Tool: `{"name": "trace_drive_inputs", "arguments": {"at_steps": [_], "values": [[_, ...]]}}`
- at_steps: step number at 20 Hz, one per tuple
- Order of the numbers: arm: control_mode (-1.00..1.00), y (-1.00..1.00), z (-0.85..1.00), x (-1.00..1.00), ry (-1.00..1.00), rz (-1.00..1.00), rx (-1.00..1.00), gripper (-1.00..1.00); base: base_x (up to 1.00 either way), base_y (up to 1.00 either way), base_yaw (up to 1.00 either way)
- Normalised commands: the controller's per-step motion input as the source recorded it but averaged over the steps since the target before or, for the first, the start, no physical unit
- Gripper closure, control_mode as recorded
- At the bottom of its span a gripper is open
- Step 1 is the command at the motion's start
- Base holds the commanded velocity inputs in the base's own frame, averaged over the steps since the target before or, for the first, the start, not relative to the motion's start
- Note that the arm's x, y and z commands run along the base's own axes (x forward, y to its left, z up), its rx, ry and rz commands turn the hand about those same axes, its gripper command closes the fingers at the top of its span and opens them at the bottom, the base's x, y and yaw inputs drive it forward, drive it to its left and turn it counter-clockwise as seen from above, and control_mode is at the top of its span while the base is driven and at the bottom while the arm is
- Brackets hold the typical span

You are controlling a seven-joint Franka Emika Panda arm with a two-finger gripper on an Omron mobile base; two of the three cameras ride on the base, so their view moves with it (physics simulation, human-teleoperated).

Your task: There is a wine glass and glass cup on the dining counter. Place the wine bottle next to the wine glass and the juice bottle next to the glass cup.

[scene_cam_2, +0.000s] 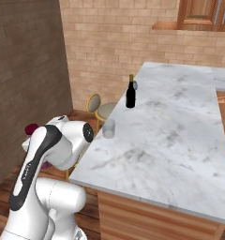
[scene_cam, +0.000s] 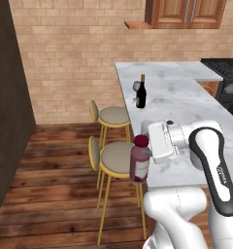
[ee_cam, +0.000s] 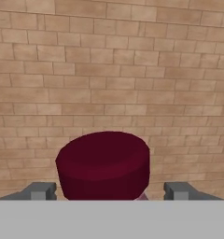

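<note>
Left base view: squat maroon-capped juice bottle of dark red liquid (scene_cam: pixel 139 163), upright, held off the edge of the long white-grey marbled dining counter (scene_cam: pixel 186 104); gripper (scene_cam: pixel 146 151) at its neck. Short clear glass cup (scene_cam: pixel 146 129) just behind on the counter. Tall dark wine bottle (scene_cam: pixel 141 92) far along, beside the stemmed wine glass (scene_cam: pixel 136 87). Yellow-legged round stool (scene_cam: pixel 114 160) below.

Right base view: glass cup (scene_cam_2: pixel 108 128) near the counter edge; bottle cap (scene_cam_2: pixel 32 129) left of the arm.

Hand view: fingers (ee_cam: pixel 39 190) wide, flanking the cap (ee_cam: pixel 102 163); grip likely.
</note>
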Motion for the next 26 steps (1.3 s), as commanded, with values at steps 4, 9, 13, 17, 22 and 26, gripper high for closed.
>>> {"name": "trace_drive_inputs", "arguments": {"at_steps": [4,9,13,17,22,26], "values": [[1.00,0.00,0.00,0.00,0.00,0.00,0.00,1.00,0.25,0.09,-0.03],[1.00,0.00,0.00,0.00,0.00,0.00,0.00,1.00,0.00,0.00,0.00],[1.00,0.00,0.00,0.00,0.00,0.00,0.00,1.00,0.04,-0.03,0.00],[-1.00,-0.25,-0.03,0.27,0.01,0.00,0.00,1.00,0.07,-0.06,0.00],[-1.00,-0.39,-0.02,0.38,0.00,0.00,0.00,1.00,0.00,0.00,0.00],[-1.00,-0.41,-0.05,0.47,0.00,0.02,0.00,1.00,0.00,0.00,0.00]]}}
